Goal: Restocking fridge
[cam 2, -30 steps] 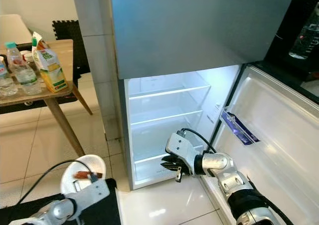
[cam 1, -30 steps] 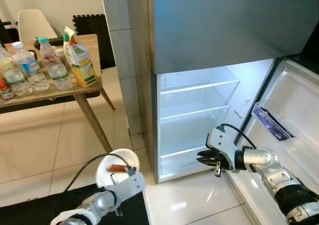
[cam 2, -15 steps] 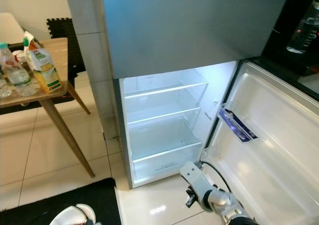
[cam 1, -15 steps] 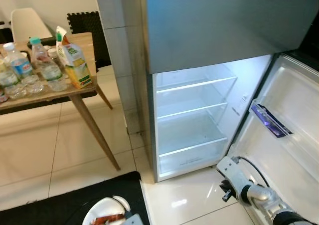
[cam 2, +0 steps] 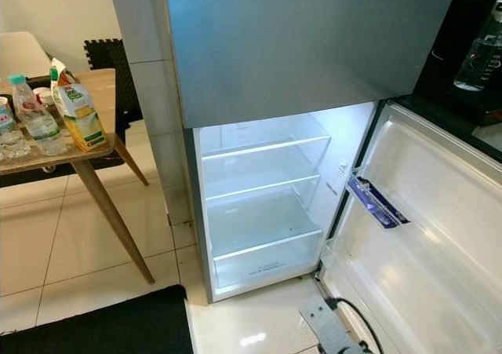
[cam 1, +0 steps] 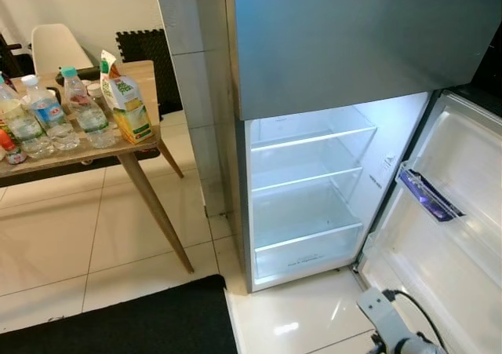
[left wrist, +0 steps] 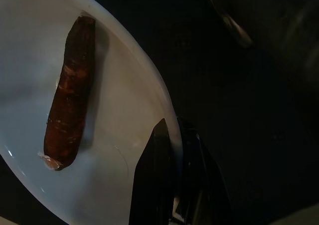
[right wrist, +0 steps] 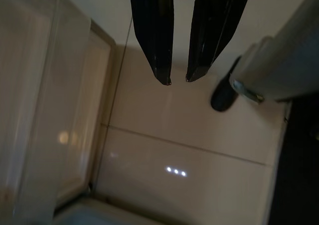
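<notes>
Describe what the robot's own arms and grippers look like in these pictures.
The right gripper has two long black fingers that taper to narrow, slightly hooked tips. In the left eye view the right arm's wrist is a boxy silver-grey block with a thin black cable looping out of it. The left gripper has the same black fingers, flat and blade-like with a glossy edge.

Head stereo pair above open fridge (cam 1: 306, 189)
</notes>
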Controlling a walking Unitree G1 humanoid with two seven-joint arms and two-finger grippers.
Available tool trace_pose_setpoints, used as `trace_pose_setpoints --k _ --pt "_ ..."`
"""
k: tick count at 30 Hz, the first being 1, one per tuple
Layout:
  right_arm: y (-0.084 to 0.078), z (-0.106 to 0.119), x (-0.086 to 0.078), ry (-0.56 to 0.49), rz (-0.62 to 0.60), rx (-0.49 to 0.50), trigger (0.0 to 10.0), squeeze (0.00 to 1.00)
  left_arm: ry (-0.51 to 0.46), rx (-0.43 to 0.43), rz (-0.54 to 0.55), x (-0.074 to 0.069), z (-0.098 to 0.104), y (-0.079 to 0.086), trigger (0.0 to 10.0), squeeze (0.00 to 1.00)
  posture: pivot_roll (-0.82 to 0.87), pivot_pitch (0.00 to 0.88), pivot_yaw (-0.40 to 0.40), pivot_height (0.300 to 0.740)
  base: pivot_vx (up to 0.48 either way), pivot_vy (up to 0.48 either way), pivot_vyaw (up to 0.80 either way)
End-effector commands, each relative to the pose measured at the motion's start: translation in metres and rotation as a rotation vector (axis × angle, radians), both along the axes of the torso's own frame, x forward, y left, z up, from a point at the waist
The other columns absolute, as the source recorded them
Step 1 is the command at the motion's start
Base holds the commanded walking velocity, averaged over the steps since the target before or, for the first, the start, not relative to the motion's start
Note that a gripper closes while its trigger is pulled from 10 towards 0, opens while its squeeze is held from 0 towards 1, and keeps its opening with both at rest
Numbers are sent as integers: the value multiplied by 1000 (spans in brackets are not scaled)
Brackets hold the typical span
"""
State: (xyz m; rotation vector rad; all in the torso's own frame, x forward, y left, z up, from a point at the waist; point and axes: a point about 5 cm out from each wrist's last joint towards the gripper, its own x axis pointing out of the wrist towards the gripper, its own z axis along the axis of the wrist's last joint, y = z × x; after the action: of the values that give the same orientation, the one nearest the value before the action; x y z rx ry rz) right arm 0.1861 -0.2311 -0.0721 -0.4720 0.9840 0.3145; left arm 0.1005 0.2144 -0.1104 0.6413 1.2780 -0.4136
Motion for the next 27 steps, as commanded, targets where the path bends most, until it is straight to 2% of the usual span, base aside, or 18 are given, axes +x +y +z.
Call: trace_pose_setpoints --k 1,3,5,7,8,10,11,15,18,22,23,27 --pt "-2 -4 -8 26 -20 -13 10000 0 -18 27 11 4 3 9 10000 0 -59 0 -10 740 0 0 0" --pt "-8 -10 -23 68 -61 -22 10000 0 -23 40 -31 6 4 10 10000 0 -64 0 -10 740 0 0 0" --pt "-9 -11 -27 80 -77 -23 10000 0 -23 45 -48 7 4 10 10000 0 -64 0 -10 740 0 0 0" --pt "-16 -15 -39 102 -145 -29 10000 0 -20 73 -122 6 4 12 10000 0 -67 0 -12 740 0 0 0" --pt "-17 -15 -41 107 -160 -30 10000 0 -20 80 -139 6 4 12 10000 0 -66 0 -12 740 0 0 0" --pt "-21 -17 -47 121 -186 -43 10000 0 -24 122 -253 8 5 14 10000 0 -65 0 -11 740 0 0 0" --pt "-21 -17 -47 121 -186 -43 10000 0 -24 122 -253 8 5 14 10000 0 -65 0 -11 740 0 0 0" --pt "-22 -17 -49 134 -184 -61 10000 0 -107 178 -458 23 9 10 10000 0 -61 0 -13 740 0 0 0" --pt "-20 -17 -47 125 -169 -57 10000 0 -140 190 -504 30 11 7 10000 0 -61 0 -13 740 0 0 0" --pt "-14 -14 -37 85 -123 -46 10000 0 -181 204 -516 39 14 4 10000 0 -63 0 -12 740 0 0 0" --pt "-8 -13 -31 68 -101 -39 10000 0 -191 196 -481 40 14 3 10000 0 -72 0 -10 740 0 0 0" --pt "-4 -13 -27 60 -84 -41 10000 0 -183 171 -436 38 13 1 10000 0 -73 0 -9 740 0 0 0"
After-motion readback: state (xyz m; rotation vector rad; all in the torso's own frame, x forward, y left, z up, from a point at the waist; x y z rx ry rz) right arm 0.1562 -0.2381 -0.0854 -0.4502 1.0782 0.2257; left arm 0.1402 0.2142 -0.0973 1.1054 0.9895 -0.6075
